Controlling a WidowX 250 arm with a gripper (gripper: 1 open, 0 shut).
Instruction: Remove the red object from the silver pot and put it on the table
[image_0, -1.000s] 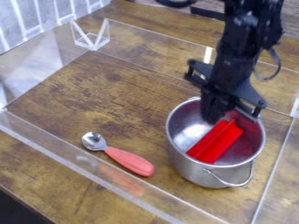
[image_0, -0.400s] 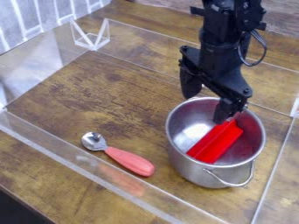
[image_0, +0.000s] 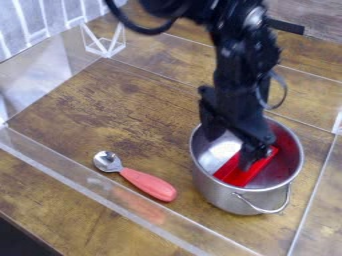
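Gripper (image_0: 249, 150) jaws spread wide, down inside pot (image_0: 214, 178), holding nothing. Red block (image_0: 254, 163) leans in pot, near table (image_0: 120, 105) right edge. Looks rigid, light, smooth; pinch across narrow width.

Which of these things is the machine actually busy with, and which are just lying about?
Part of the job:
- red object, lying in the pot
- silver pot
- table, where it should end up
- gripper, jaws down in the pot

Just lying about:
- spoon beside the pot
- clear walls
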